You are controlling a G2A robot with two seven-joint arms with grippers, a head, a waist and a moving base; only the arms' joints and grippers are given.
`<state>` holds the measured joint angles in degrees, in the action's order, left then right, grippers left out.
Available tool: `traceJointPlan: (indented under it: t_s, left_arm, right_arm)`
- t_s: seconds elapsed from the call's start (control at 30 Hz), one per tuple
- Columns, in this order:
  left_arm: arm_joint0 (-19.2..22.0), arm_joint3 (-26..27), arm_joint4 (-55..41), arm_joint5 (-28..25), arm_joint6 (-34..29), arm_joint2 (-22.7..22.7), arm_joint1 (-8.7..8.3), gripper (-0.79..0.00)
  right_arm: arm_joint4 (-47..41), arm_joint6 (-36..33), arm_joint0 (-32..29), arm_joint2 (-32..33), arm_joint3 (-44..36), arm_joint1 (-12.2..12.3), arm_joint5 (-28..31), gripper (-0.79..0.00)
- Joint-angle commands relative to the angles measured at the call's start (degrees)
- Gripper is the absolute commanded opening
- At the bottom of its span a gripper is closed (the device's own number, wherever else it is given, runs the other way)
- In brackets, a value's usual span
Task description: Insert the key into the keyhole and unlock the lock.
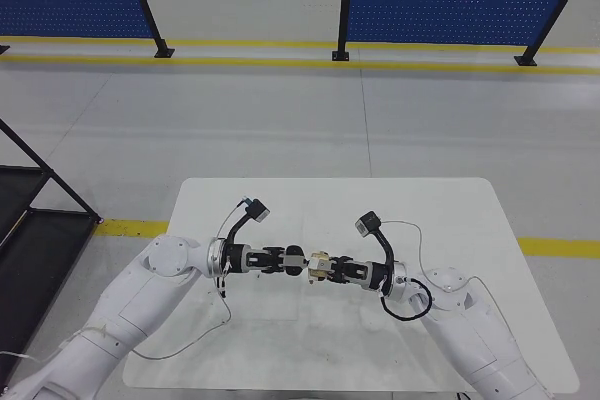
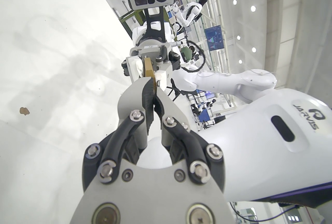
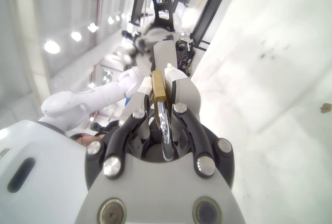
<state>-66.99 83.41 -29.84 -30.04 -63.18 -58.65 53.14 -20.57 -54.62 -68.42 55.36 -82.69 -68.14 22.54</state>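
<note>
Closest to the lens in its own wrist view, the right gripper (image 3: 158,81) has its fingers (image 3: 181,85) closed on the brass lock (image 3: 158,89). One pad lies on each flat side, and the chrome shackle (image 3: 164,126) points back toward the wrist. The lock is held in the air over the middle of the white surface (image 1: 440,210), between the two arms.

The left gripper (image 2: 153,89) meets the lock head-on. Its fingers (image 2: 132,98) are pressed almost together, and a thin brass-coloured edge shows beyond their tips, which is the lock's body. The key between the fingers touches the lock's end face. Whether its blade is already in the keyhole I cannot tell, since the fingertips cover that spot.

The risks lie mostly in alignment and grip. If the blade meets the keyhole slightly tilted, pushing on could jam it or swivel the key in its narrow pinch. When the key turns, the lock may twist between the right pads, because nothing else braces it. A slip on either side would drop the piece to the surface below. A small brown speck (image 2: 24,111) lies there, well apart from the work.
</note>
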Motion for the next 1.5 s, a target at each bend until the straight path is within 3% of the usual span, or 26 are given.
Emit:
traceJointPlan:
  t_s: [0.0, 0.8, 1.47]
  left_arm:
    - [0.0, 0.0, 0.4, 0.0, 0.1, -0.1, 0.05, -0.785]
    - [-0.4, 0.3, 2.3, -0.2, 0.0, -0.7, 0.73, -0.785]
    - [-1.9, 3.1, 11.6, -7.1, 3.4, -3.0, 0.6, -0.785]
  right_arm:
    - [0.0, 0.0, 0.0, 0.0, 0.0, 0.0, 0.0, -0.785]
    - [0.0, 0.0, 0.0, 0.0, 0.0, 0.0, 0.0, -0.785]
    - [0.0, 0.0, 0.0, 0.0, 0.0, 0.0, 0.0, -0.785]
